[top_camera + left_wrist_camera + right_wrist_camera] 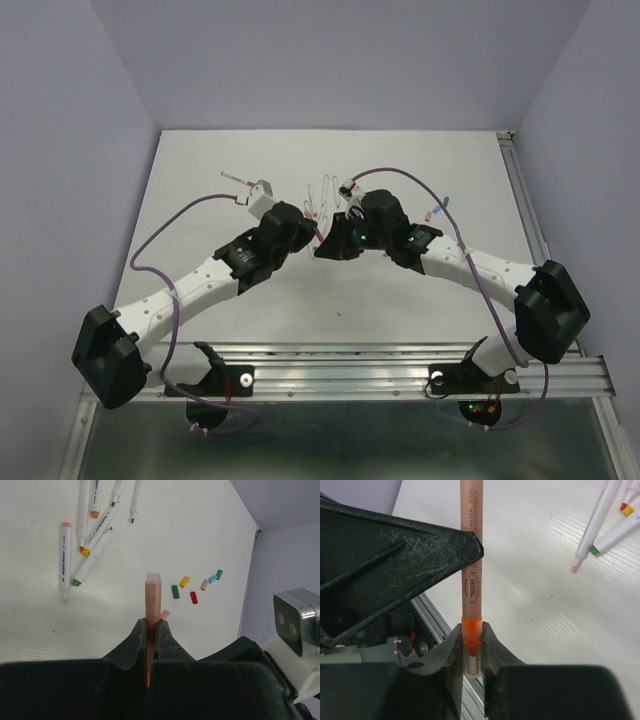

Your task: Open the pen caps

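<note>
Clamped pen (153,595) in left gripper (152,625), pinched its cap (471,655) in right gripper (471,630), opposed so as to pull cap free.

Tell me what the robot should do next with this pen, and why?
Probably pull the right gripper straight back along the pen, away from the left gripper. Both are shut on it, the left on its body, the right on its cap, so a straight pull should slip the cap off.
</note>
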`<action>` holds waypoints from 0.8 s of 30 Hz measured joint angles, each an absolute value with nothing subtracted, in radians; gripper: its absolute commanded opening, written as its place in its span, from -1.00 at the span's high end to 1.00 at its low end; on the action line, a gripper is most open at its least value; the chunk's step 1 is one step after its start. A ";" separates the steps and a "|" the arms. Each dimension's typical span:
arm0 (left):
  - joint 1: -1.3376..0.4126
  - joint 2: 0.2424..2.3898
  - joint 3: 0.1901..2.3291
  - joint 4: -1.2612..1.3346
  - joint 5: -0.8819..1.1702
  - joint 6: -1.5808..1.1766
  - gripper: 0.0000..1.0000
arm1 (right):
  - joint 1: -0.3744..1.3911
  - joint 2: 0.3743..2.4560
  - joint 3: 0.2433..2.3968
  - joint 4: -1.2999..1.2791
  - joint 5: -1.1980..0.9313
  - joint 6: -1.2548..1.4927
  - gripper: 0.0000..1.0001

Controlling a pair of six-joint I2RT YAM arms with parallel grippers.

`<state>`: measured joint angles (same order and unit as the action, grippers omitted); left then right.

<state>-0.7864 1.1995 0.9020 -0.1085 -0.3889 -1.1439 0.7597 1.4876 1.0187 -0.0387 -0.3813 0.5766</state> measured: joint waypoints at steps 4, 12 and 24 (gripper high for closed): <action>-0.791 1.203 0.906 -0.112 -0.405 -1.143 1.00 | 0.759 1.487 1.019 -0.041 -0.390 0.581 0.99; -0.775 1.262 0.962 -0.090 -0.371 -1.124 1.00 | 0.733 1.423 0.956 0.003 -0.368 0.584 0.99; -0.477 1.468 1.024 0.053 -0.420 -1.021 1.00 | 0.778 1.192 0.679 -0.052 -0.497 0.634 0.99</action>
<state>-0.4767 1.4681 1.0237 0.0528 -0.4198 -1.0210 0.7784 1.1919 0.6788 -0.0525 -0.4973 0.6338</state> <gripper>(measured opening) 0.073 0.208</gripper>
